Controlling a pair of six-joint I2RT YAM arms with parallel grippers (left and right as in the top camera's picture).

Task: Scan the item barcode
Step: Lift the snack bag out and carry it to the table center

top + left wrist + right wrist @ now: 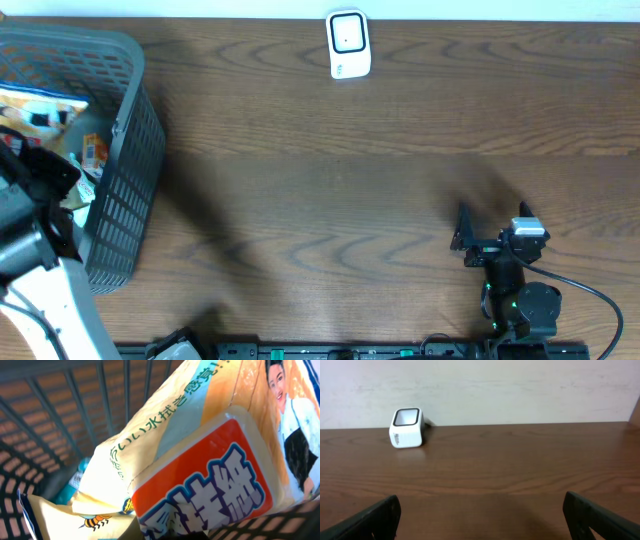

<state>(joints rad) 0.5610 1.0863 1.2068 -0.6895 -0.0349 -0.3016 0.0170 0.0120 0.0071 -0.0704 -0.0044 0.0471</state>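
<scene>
The item, a pale packet with an orange and blue label [200, 485], fills the left wrist view inside the grey basket [125, 170]. Its lower edge is creased right where my left gripper's jaws sit. My left gripper [45, 170] is down in the basket and shut on that packet; its fingers are hidden under the packet. The white barcode scanner [349, 44] stands at the table's far edge, and it shows in the right wrist view as the scanner [407, 427]. My right gripper [463, 232] is held still above the table at the front right, open and holding nothing, its dark fingers [375, 520] wide apart.
Other things lie in the basket: an orange box and a white and teal packet. The basket's mesh walls [45, 420] close in around the left gripper. Bare brown table [330, 200] lies between the basket and the right arm.
</scene>
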